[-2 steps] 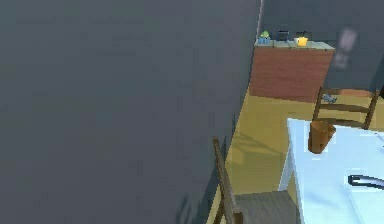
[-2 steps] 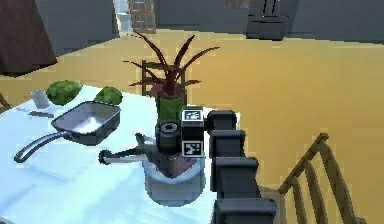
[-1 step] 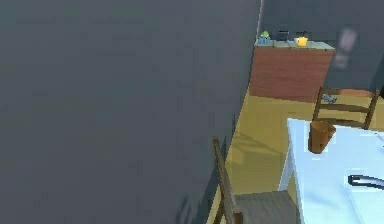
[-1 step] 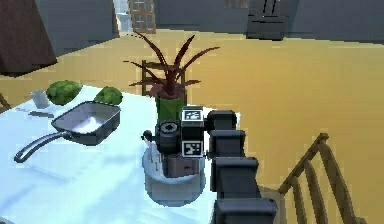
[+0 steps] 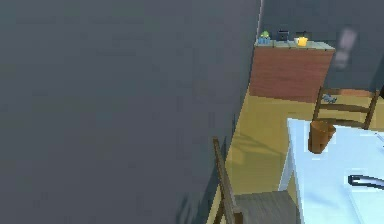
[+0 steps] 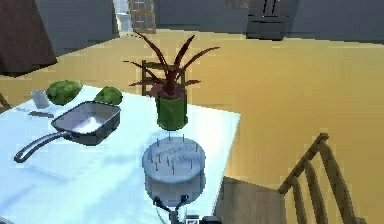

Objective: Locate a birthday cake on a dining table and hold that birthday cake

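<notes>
1. Birthday cake, round and pale grey-white with thin candles on top, stands on the white dining table, close to the table's near edge, low in the middle of the arm side view.
2. The gripper shows at that view's bottom edge, right by the cake's near side. Whether it touches the cake cannot be told, nor whether it holds anything, since the cake sits on the tabletop.
3. Just beyond the cake stands a potted plant with reddish spiky leaves in a green pot.
4. Left of the plant lies a grey pan, its handle pointing toward the lower left. Beyond it are two green lumps and a small pale cup.
5. A wooden chair stands at the table's right side.
6. In the forward view a dark grey wall takes up the left. The table's corner shows at lower right with a brown object on it, and a reddish-brown cabinet stands farther off.
</notes>
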Robot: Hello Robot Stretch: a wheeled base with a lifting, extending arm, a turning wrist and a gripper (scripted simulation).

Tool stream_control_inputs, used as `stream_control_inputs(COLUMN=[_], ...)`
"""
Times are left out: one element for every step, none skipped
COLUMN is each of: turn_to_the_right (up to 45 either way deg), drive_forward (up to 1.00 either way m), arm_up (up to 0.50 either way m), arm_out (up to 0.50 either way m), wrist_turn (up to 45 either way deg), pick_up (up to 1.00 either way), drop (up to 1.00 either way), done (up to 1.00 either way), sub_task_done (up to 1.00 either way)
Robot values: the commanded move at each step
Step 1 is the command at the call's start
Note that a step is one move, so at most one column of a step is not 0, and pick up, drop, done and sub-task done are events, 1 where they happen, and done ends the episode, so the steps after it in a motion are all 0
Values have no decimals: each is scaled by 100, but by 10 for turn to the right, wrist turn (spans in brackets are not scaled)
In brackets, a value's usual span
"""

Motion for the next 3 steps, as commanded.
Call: stream_control_inputs(turn_to_the_right=[0, 0, 0], drive_forward=[0, 0, 0], arm_up=[0, 10, 0], arm_out=[0, 0, 0], wrist_turn=[0, 0, 0], pick_up=[100, 0, 0], drop=[0, 0, 0], done=[0, 0, 100], sub_task_done=[0, 0, 0])
